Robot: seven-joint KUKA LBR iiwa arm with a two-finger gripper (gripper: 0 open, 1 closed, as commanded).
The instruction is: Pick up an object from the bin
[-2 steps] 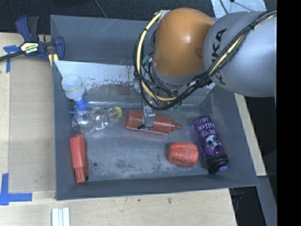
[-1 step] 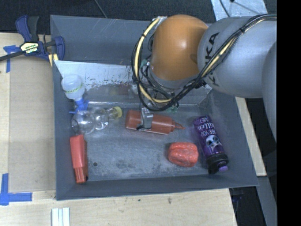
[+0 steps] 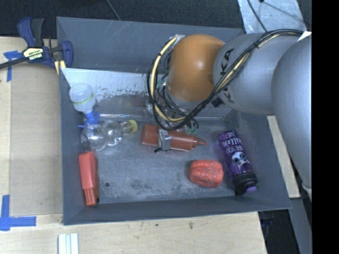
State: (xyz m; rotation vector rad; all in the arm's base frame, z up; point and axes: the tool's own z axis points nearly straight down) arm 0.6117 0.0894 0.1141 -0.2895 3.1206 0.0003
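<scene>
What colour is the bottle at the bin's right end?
Purple bottle, black cap, seen in the camera view.

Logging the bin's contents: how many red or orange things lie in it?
3: an orange stick at lower left, a red-brown tube mid-bin under the pincer, a red lump at lower right. The arm may hide more.

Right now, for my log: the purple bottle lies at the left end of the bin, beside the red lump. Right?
No. The camera view shows the purple bottle at the right end of the bin, not the left, beside the red lump.
</scene>
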